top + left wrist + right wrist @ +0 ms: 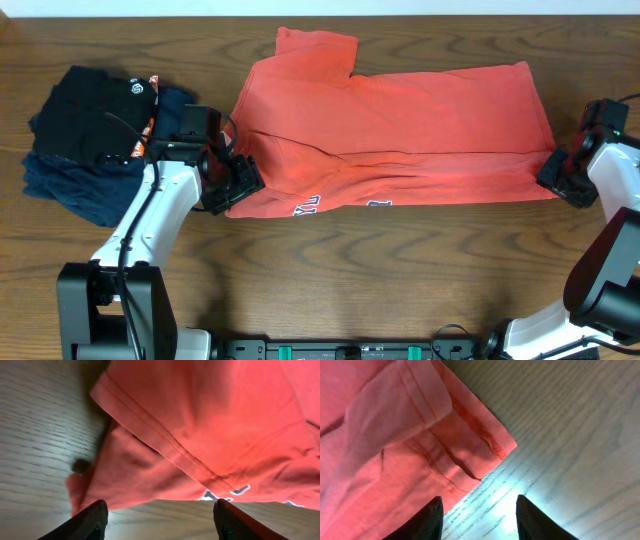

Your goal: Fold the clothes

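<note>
Your left tool (159, 512) and right tool (479, 510) both stand partly open and empty at the near corners of the T-shirt (400, 130), which lies half-folded across the worktop (400, 285). The layers there look doubled, perhaps. Grab only one and the fold drags apart.

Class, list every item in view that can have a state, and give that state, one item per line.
T-shirt: lying flat, partly folded lengthwise, one sleeve sticking out.
left gripper: open, holding nothing, at the shirt's left near corner.
right gripper: open, holding nothing, at the shirt's right near corner.
dark garments: stacked in a pile, apart from the shirt.
</note>
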Controlling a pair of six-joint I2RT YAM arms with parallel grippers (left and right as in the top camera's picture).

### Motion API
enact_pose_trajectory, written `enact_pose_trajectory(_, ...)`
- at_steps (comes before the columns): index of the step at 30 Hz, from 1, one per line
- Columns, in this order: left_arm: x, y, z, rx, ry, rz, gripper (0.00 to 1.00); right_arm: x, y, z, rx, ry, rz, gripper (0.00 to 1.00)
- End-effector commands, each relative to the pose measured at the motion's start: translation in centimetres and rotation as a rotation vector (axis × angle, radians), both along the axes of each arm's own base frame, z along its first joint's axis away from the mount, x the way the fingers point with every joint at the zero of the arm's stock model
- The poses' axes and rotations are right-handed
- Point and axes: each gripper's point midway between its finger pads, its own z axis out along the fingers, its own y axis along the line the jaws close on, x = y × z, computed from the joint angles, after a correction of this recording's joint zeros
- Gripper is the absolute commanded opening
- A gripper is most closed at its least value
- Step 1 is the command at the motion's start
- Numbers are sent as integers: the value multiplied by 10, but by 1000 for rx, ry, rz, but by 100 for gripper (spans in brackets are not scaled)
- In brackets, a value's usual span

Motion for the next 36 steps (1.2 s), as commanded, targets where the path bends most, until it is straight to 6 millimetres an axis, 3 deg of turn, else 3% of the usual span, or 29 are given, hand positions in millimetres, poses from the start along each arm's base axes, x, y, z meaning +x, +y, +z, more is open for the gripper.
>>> enact_pose_trajectory(1, -5, 13, -12, 74, 16, -20, 70, -9, -2, -8, -26, 40, -7, 48)
enact_pose_trajectory(5, -16, 14, -25, 76, 52, -22, 70, -16, 0, -21, -23, 46, -11, 52)
enact_pose_trajectory(9, -20, 14, -41, 76, 49, -22, 71, -11, 6, -37, 0, -11, 3, 58)
enact_pose_trajectory(12, -17, 16, -47, 88, 24, -18, 71, -8, 8, -45, 3, -48, 15, 57)
enact_pose_trajectory(15, -16, 23, -50, 127, 18, -11, 71, -7, 7, -51, -9, -70, 15, 51)
enact_pose_trajectory(16, -16, 25, -51, 140, 19, -9, 65, -8, 8, -53, -10, -73, 15, 45)
enact_pose_trajectory(19, -17, 26, -54, 149, 28, -8, 46, -13, 7, -56, -18, -57, 12, 18)
enact_pose_trajectory(20, -18, 27, -55, 150, 33, -9, 34, -16, 7, -57, -23, -49, 10, 10)
enact_pose_trajectory(23, -21, 29, -60, 162, 52, -8, 12, -28, 4, -58, -49, 5, 0, 1)
enact_pose_trajectory(27, -29, 30, -61, 168, 84, -10, 6, -59, -3, -58, -86, 122, -64, 1)
enact_pose_trajectory(32, -49, 32, -63, 179, 166, -21, 6, -86, -7, -57, -83, 214, -115, 1)
enact_pose_trajectory(36, -75, 50, -62, 278, 274, 5, 6, -103, -8, -57, -64, 263, -162, 1)
